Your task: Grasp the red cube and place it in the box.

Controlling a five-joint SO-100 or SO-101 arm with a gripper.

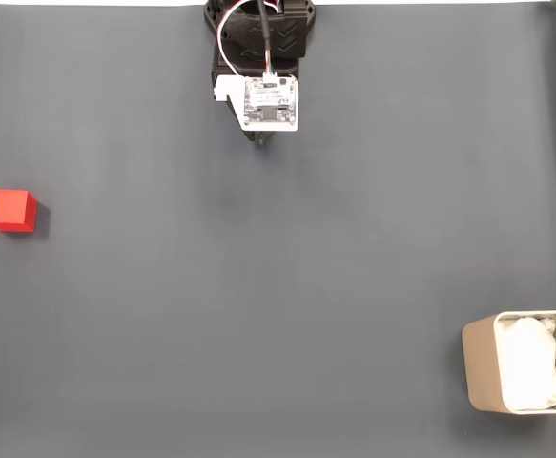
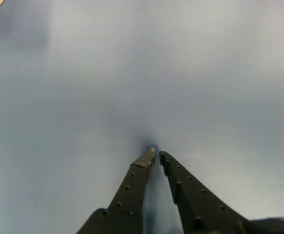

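The black two-fingered pincer (image 2: 156,155) hangs near the top middle of the dark grey surface (image 1: 287,286) in the fixed view, its jaws nearly together and holding nothing. From it the small matte red cube (image 1: 11,210) lies far off toward that view's left edge, a little lower. The beige-grey box with white padding (image 1: 524,363) sits at the lower right corner, well apart from both.

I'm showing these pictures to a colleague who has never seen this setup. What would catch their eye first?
Most likely the red cube, alone at the far left of the dark mat in the fixed view. Next, the box with white padding at the bottom right corner. The arm sits at top centre, and in the wrist view its gripper is nearly closed over bare mat.
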